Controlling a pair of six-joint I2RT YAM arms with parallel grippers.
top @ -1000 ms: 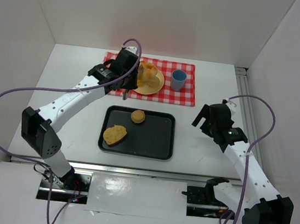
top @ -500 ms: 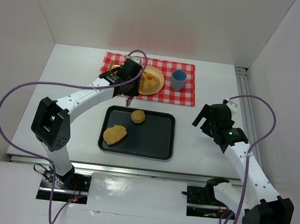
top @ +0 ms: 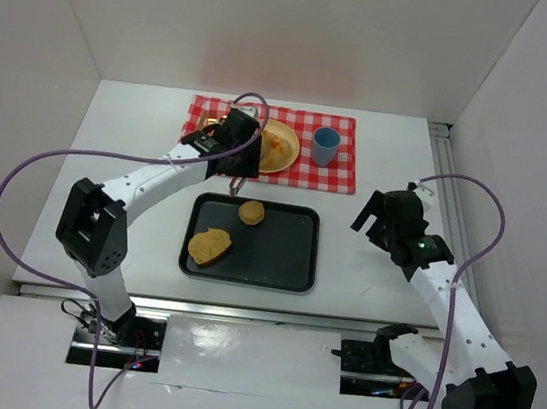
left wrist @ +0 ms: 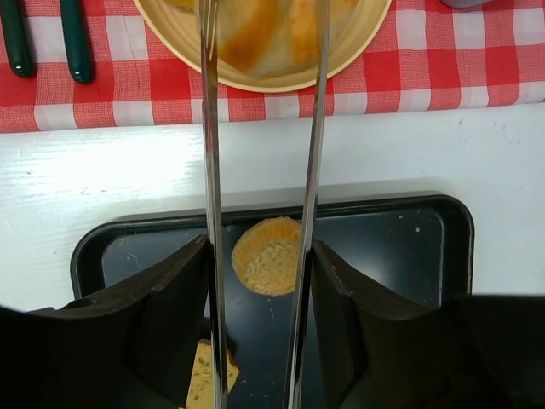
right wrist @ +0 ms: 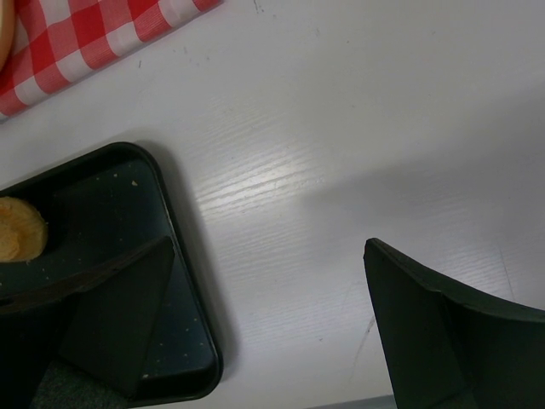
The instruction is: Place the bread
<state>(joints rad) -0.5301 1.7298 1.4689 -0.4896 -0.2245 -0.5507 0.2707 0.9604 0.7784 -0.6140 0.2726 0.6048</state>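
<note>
A piece of golden bread [top: 277, 146] [left wrist: 264, 25] lies on the yellow plate [top: 293, 153] [left wrist: 358, 43] on the red checked cloth [top: 333, 175]. My left gripper [top: 238, 152] [left wrist: 260, 247] is half open, holding metal tongs [left wrist: 210, 170], whose two arms stand apart on either side of the bread. A round bun [top: 251, 212] [left wrist: 268, 256] and a bread slice [top: 209, 247] lie on the black tray [top: 287, 257]. Right of the tray my right gripper [top: 373, 218] [right wrist: 268, 281] hangs open over bare table, with nothing between its jaws.
A blue cup [top: 326, 146] stands on the cloth right of the plate. Green-handled cutlery [left wrist: 77, 43] lies on the cloth left of the plate. White walls close the table at the back and sides. The tray's right edge [right wrist: 183, 341] lies under my right gripper's left jaw.
My left arm came down from above the plate with the bread in the tongs. The tongs have spread and the bread now rests on the plate. The right arm has not moved.
</note>
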